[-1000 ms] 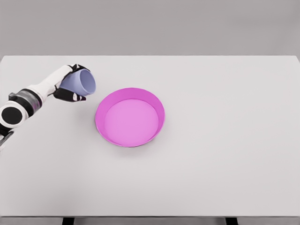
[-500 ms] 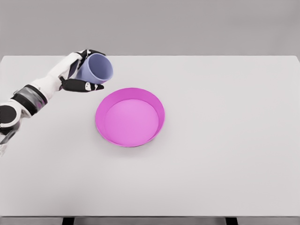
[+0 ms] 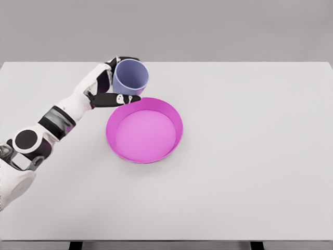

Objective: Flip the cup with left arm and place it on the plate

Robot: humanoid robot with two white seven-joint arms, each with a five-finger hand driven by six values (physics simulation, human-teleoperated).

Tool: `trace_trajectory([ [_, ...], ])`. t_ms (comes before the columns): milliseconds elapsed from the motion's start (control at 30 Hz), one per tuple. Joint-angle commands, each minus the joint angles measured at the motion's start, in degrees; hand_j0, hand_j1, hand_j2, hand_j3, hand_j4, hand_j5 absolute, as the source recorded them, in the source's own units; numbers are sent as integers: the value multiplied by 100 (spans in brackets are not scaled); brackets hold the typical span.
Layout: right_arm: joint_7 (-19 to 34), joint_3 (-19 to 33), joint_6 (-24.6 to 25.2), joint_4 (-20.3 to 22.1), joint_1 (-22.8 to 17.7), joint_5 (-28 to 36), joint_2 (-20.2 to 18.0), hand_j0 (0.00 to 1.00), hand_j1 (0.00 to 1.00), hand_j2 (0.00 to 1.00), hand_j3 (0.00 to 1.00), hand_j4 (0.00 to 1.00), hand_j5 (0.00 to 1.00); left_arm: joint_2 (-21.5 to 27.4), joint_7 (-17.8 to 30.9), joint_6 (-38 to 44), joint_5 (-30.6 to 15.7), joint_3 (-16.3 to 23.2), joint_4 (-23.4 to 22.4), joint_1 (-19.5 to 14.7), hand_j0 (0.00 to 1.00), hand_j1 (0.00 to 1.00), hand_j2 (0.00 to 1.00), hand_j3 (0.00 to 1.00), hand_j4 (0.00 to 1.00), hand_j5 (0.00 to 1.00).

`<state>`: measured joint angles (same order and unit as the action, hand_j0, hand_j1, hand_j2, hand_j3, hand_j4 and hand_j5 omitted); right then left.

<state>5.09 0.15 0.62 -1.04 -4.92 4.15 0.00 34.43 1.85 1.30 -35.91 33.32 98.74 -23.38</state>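
A white robot arm with dark joints reaches in from the lower left, and its left hand (image 3: 106, 88), white with black fingers, is wrapped around a small lavender-blue plastic cup (image 3: 130, 77). The fingers curl behind and over the cup's far side while the thumb stretches flat beneath it, so the grip looks firm. The cup is held above the white tabletop (image 3: 250, 156), its open mouth tilted up and toward the camera, so the flip appears largely done though the cup is not quite level. Just below and to the right of the hand sits a round, shallow magenta plate (image 3: 171, 113) with a raised rim; the thumb tip hovers near its back-left edge. The plate holds nothing. What remains, by my reading, is carrying the cup over the plate's centre, lowering it upright, and letting go. The right arm is not visible.
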Motion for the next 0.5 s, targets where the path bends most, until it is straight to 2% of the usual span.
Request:
trace_trajectory([
  [0, 1, 3, 0, -2, 0, 7, 0, 100, 100, 100, 100, 100, 100, -85, -26, -86, -136, -1, 57, 0, 73, 73, 73, 73, 73, 73],
  [200, 1, 3, 0, -2, 0, -2, 0, 100, 100, 100, 100, 100, 100, -428, -26, -112, -356, 16, 128, 264, 75, 75, 75, 75, 75, 75],
  [467, 1, 3, 0, -2, 0, -2, 0, 100, 100, 100, 100, 100, 100, -762, -26, -112, -382, 34, -206, 501, 76, 76, 76, 76, 76, 76],
])
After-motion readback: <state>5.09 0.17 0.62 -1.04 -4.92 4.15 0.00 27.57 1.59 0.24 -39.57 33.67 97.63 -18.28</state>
